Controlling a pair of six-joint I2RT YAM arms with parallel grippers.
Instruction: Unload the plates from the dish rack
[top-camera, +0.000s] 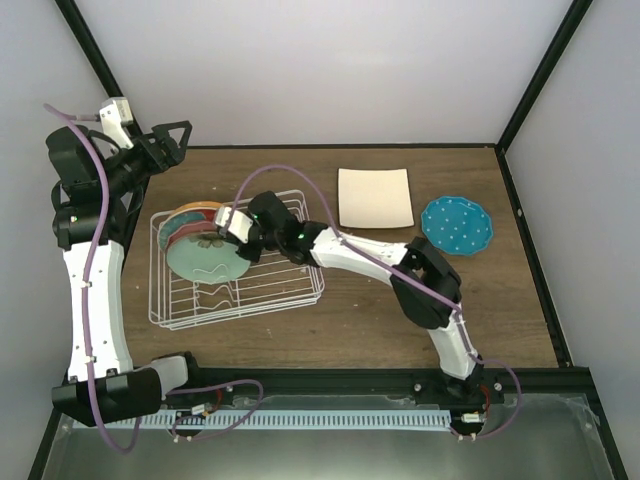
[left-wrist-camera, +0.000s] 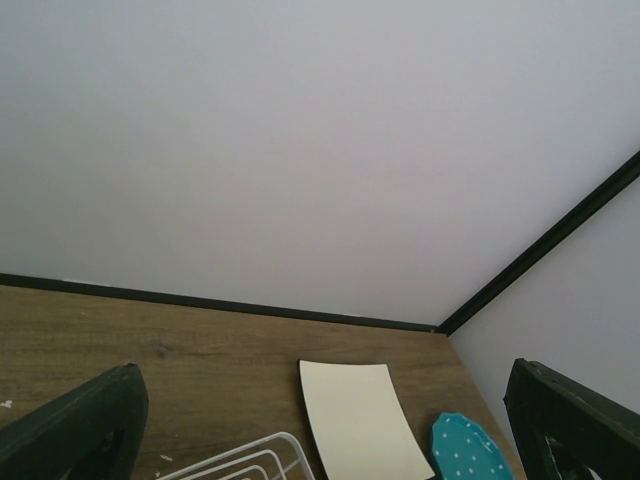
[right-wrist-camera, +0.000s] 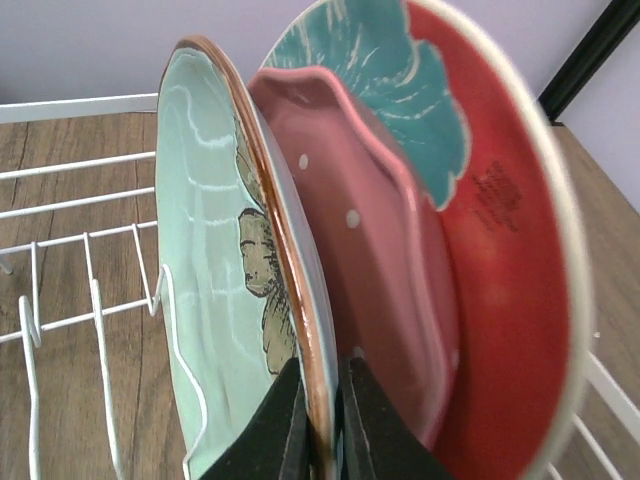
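- While the left gripper (top-camera: 183, 140) hangs high over the far left corner of the table (top-camera: 350, 320), its fingers (left-wrist-camera: 80, 430) spread wide with nothing between them, the right gripper (right-wrist-camera: 322, 400) is down at the dish rack (top-camera: 270, 295).
- Right gripper: its jaws are pinched tight on the brown-edged rim of the mint green plate (right-wrist-camera: 215, 290) — one finger against the flowered face, the other against the back.
- Mint green plate: it stands on edge in the rack, at the front of the row as the right wrist camera sees it. Its face shows pale white swirls and an olive-brown flower.
- Pink plate (right-wrist-camera: 385, 280): upright just behind the mint one, with a wavy rim and small white dots.
- Red-and-teal floral plate (right-wrist-camera: 500, 260): the largest, upright behind the pink one. On its red part sits a small dark printed stamp of a few lines — too blurred to read.
- Orange plate (top-camera: 200, 207): only its rim shows in the top view, at the far end of the same row.
- Dish rack: white wire, on the left half of the table, with the plates crowded toward its far left end.
- Square cream plate (top-camera: 375, 197): flat on the table, to the right of the rack and apart from it.
- Teal dotted plate (top-camera: 457, 224): flat on the table just right of the cream one, not touching it.
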